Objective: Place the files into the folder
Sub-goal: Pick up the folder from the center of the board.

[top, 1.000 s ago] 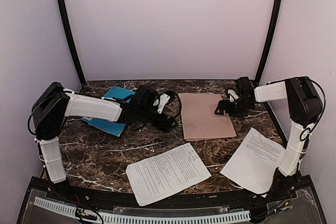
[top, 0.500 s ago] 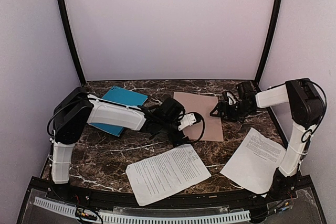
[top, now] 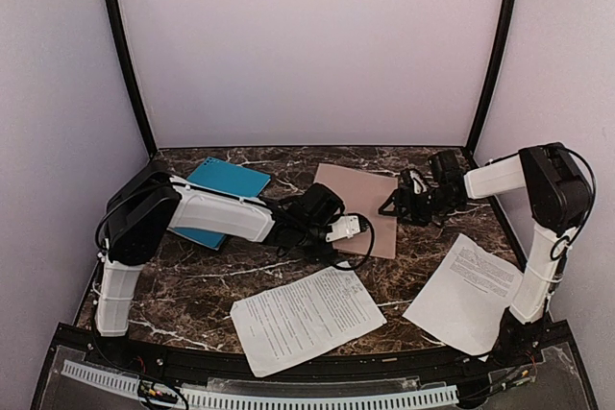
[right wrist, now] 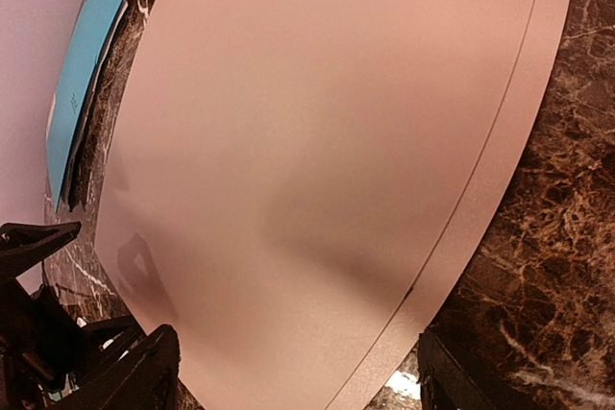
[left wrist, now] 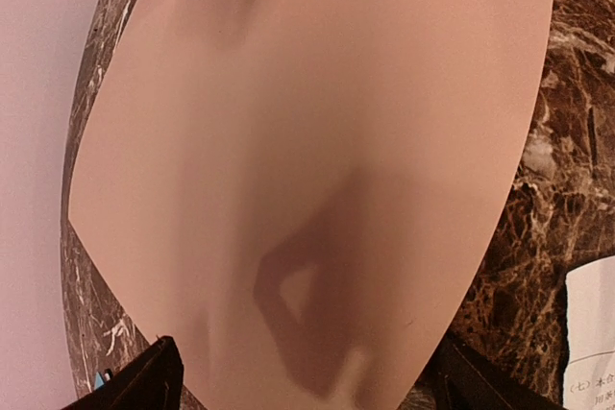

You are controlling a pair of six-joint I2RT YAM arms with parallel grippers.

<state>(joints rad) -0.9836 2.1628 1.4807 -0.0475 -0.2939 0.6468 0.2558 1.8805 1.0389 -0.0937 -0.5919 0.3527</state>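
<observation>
Folder was noted lying flat and closed at the far middle of the marble table, between the two arms. A teal folder lay well apart to its left.

Left gripper was found over the folder's near left corner, its fingers spread wide and nothing held. Right gripper was found at the right-hand edge, its fingers likewise wide and nothing held.

Step in hand was judged to be sliding and turning the closed folder with both arms. One finger should afterwards be slid under the top leaf alone at its free edge, while the spine side is pressed down by the other arm so the folder is not dragged.

The long axis was seen to run near-to-far, the near end skewed slightly toward the left arm. In the right wrist view a thin line was seen parallel to the right-hand long edge. This was taken as the cover's free edge, so the spine was judged to face left.

Files: one sheet was logged near the front edge and a second sheet at front right. A third was not found in view.
</observation>
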